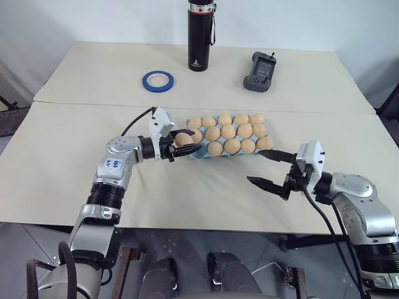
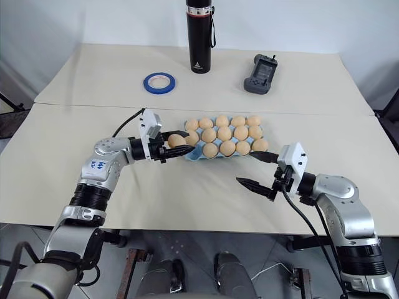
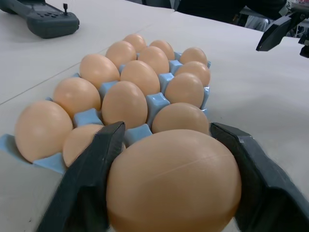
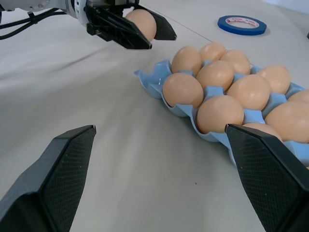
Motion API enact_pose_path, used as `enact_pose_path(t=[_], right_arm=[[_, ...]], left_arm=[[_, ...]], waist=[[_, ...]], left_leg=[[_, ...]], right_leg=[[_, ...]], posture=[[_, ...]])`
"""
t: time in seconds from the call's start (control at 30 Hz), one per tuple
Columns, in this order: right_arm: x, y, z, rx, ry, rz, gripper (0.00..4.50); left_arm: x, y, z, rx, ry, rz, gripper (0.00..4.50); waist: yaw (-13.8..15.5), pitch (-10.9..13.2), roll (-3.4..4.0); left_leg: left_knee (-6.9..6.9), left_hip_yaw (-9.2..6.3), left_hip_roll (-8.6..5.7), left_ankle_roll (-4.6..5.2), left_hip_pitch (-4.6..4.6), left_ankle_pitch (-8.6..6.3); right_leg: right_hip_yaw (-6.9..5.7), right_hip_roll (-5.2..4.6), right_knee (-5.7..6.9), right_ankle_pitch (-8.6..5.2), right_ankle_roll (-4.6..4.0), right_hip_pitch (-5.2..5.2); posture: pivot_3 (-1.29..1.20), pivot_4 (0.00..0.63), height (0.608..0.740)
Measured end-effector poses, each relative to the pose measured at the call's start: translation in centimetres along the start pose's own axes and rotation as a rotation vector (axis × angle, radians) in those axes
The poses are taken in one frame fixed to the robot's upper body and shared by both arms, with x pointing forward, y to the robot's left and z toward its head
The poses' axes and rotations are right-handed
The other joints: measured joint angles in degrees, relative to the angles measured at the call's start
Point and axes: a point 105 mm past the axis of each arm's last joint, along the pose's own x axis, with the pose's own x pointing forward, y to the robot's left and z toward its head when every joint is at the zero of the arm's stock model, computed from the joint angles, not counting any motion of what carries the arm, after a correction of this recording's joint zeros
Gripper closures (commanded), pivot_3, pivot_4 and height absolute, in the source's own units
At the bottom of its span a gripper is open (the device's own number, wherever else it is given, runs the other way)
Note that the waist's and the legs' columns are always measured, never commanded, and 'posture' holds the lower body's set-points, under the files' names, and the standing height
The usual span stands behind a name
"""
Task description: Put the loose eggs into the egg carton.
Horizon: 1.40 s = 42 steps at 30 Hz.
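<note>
Readable writing is scarce: the black bottle (image 1: 202,34) carries a small white logo low on its body, too small to make out, and the left arm bears a blue-and-white sticker whose marks cannot be read. The blue tape ring (image 1: 158,81) has print on its face, illegible in the right wrist view.

The egg carton (image 4: 150,82) is a light blue moulded tray with scalloped edges, lidless, lying on the pale surface (image 1: 75,168). Its cups hold smooth tan-brown eggs (image 1: 232,132) in three rows, packed close together; the corner cup nearest the left fingers looks unfilled.

The left gripper (image 1: 187,146) is closed on one loose egg (image 3: 174,181), a finger pressing each side of it, with a faint seam line running across its shell. This egg sits just off the carton's near end, right beside that corner.

The right gripper (image 1: 269,168) stands with its fingers (image 4: 63,169) spread wide and nothing between them, just beside the carton's other end, one fingertip close to the edge of the tray. A dark grey handheld controller (image 1: 260,71) lies well beyond both, near the bottle.
</note>
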Motion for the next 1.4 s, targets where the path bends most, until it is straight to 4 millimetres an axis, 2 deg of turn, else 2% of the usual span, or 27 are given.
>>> enact_pose_path(t=[0.03, 0.07, 0.4, 0.53, 0.63, 0.73, 0.9, 1.03, 1.23, 1.4], right_arm=[[0.0, 0.0, 0.0, 0.001, 0.001, 0.0, 0.0], [-0.1, 0.0, -0.1, 0.003, 0.002, -0.002, 0.0], [-0.3, 0.1, -0.6, 0.017, 0.009, -0.016, 0.0], [-0.3, 0.1, -0.5, 0.017, 0.008, -0.023, 0.0], [-0.5, 0.1, -0.3, 0.012, 0.001, -0.032, 0.0], [-0.4, 0.3, 0.0, 0.009, -0.008, -0.024, 0.0], [0.3, 1.0, 0.7, 0.007, -0.037, 0.001, 0.0], [0.8, 1.4, 0.5, 0.027, -0.043, 0.019, 0.0], [0.9, 1.7, 0.7, 0.024, -0.042, 0.027, 0.0], [0.9, 1.8, 0.5, 0.032, -0.037, 0.027, 0.0]], left_arm=[[0.1, 0.0, -0.2, -0.006, 0.003, 0.0, 0.2], [0.3, -0.1, -0.3, -0.012, 0.004, 0.001, 0.05], [0.5, 0.3, -0.4, -0.019, -0.001, 0.021, 0.05], [-0.1, 1.0, -0.2, -0.014, 0.0, 0.064, 0.05], [-1.4, 1.7, 0.4, 0.004, -0.024, 0.118, 0.05], [-2.6, 1.9, -0.3, -0.001, -0.009, 0.146, 0.05], [-2.8, 2.1, -0.6, -0.01, -0.011, 0.171, 0.05], [-2.8, 2.4, -0.4, -0.003, -0.016, 0.188, 0.05], [-3.1, 2.7, 0.1, 0.013, -0.026, 0.204, 0.05], [-4.1, 3.4, 0.4, 0.023, -0.023, 0.241, 0.05]], waist=[[0.02, 0.0, 0.0], [0.03, 0.0, 0.0], [-0.08, 0.0, 0.0], [-0.09, 0.0, 0.0], [-0.14, 0.0, 0.0], [-0.08, 0.0, 0.01], [0.06, 0.0, 0.0], [0.17, 0.0, 0.0], [0.05, 0.0, 0.0], [0.01, 0.0, 0.0]], left_leg=[[0.0, 0.0, 0.0, 0.0, -0.01, 0.0], [0.0, 0.0, 0.0, 0.01, -0.01, -0.01], [0.0, 0.0, 0.0, 0.0, -0.01, -0.01], [-0.02, 0.0, 0.02, 0.0, -0.01, -0.02], [-0.06, 0.0, 0.02, -0.01, -0.01, -0.02], [-0.05, 0.0, 0.02, -0.02, 0.01, -0.02], [0.01, -0.01, 0.0, 0.02, 0.01, -0.01], [-0.02, -0.01, 0.0, 0.02, 0.0, -0.01], [-0.03, -0.01, 0.02, 0.0, 0.0, -0.02], [-0.03, -0.01, 0.01, 0.01, 0.0, -0.02]], right_leg=[[0.0, 0.0, -0.01, 0.0, 0.0, 0.0], [0.0, 0.0, -0.03, 0.0, 0.0, -0.01], [0.01, 0.0, -0.01, 0.0, 0.0, 0.0], [0.0, 0.01, -0.02, 0.0, 0.0, -0.01], [0.01, 0.01, -0.03, 0.0, 0.0, -0.02], [0.0, 0.0, -0.02, 0.0, 0.0, -0.01], [-0.01, -0.03, -0.01, 0.01, 0.01, 0.03], [-0.01, -0.02, -0.02, 0.01, 0.02, 0.02], [-0.01, 0.0, -0.03, 0.01, 0.02, 0.01], [-0.01, -0.01, -0.02, 0.01, 0.02, 0.01]], posture=[[0.0, 0.15, 0.74], [0.0, 0.15, 0.74], [0.0, 0.15, 0.74], [0.0, 0.15, 0.74], [0.0, 0.15, 0.74], [0.0, 0.15, 0.74], [0.0, 0.15, 0.74], [0.0, 0.15, 0.74], [0.0, 0.15, 0.74], [0.0, 0.15, 0.74]])
